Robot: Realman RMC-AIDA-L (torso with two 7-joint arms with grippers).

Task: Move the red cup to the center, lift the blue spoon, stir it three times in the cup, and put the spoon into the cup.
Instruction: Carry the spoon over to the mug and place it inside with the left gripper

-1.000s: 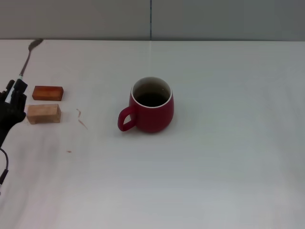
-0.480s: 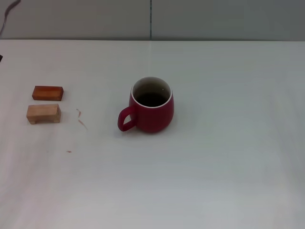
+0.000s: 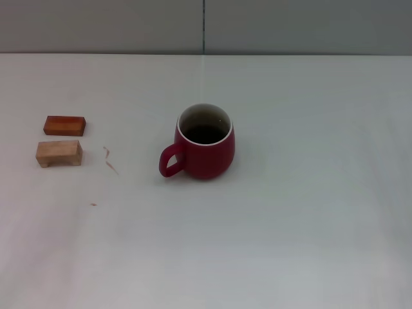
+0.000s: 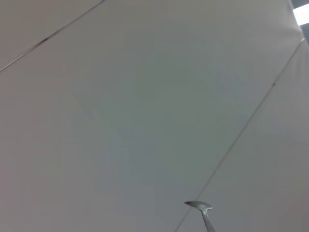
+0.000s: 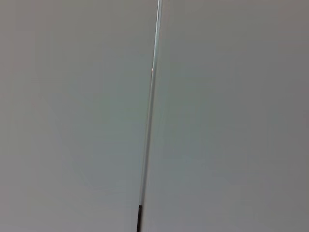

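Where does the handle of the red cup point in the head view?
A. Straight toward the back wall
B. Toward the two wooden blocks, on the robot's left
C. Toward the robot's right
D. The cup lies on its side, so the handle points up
B. The red cup stands upright, and its loop handle sticks out on the side of the two wooden blocks.

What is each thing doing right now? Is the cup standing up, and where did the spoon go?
red cup: standing upright on the table, handle toward the robot's left, dark liquid in it.
blue spoon: off the table, only its metal bowl shows in the left wrist view.
reddish block: lying flat.
pale wooden block: lying flat, just in front of the reddish one.
table: white, with small reddish marks.
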